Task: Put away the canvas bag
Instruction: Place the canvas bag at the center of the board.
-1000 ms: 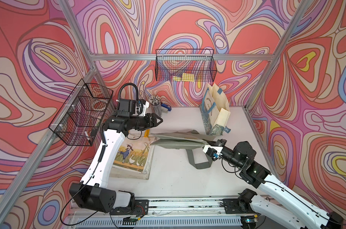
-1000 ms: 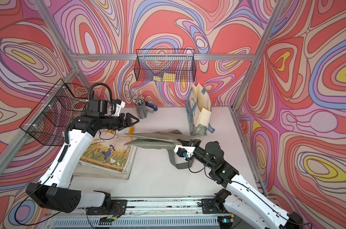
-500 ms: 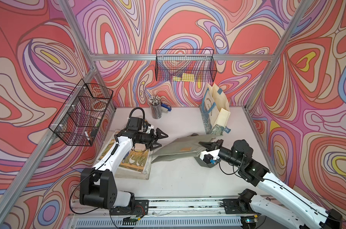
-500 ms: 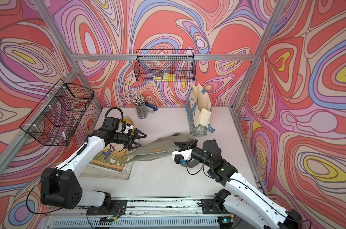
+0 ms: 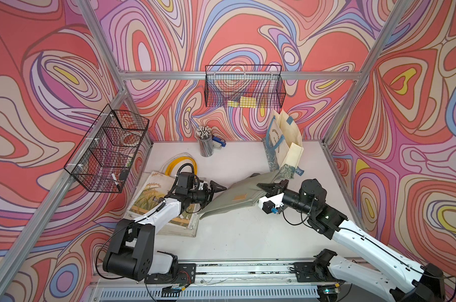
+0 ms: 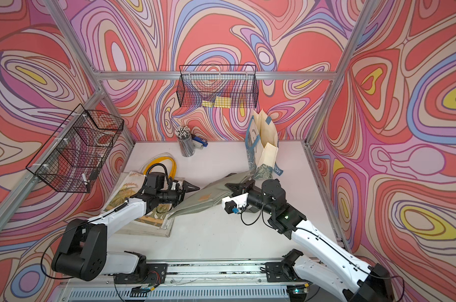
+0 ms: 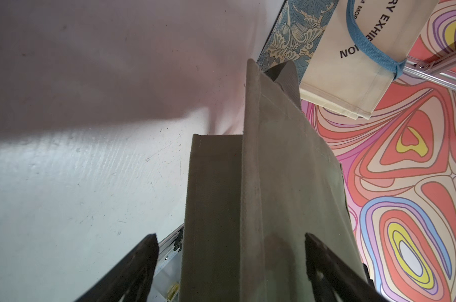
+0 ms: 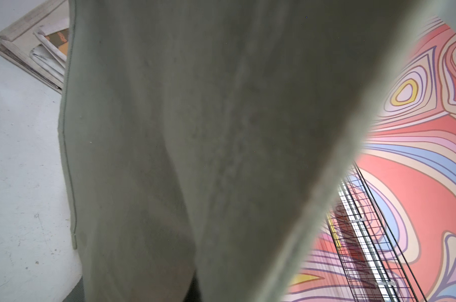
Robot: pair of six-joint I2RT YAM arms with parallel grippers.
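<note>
One end of the olive canvas bag (image 5: pixel 234 200), just beside the standing cream tote (image 5: pixel 287 136), is being pinched by the right gripper (image 5: pixel 263 188), while the end sloping away from the tote is lying between the wide-spread fingers (image 7: pixel 140 264) of the left gripper (image 7: pixel 229 236)

Both top views: high at front, looking down and back over whole cell, far. Left wrist cam behind left gripper (image 7: pixel 229 240), facing out past its tips along canvas bag (image 7: pixel 274 170), close. Right wrist cam: same bag just ahead, nearly fills frame
</note>
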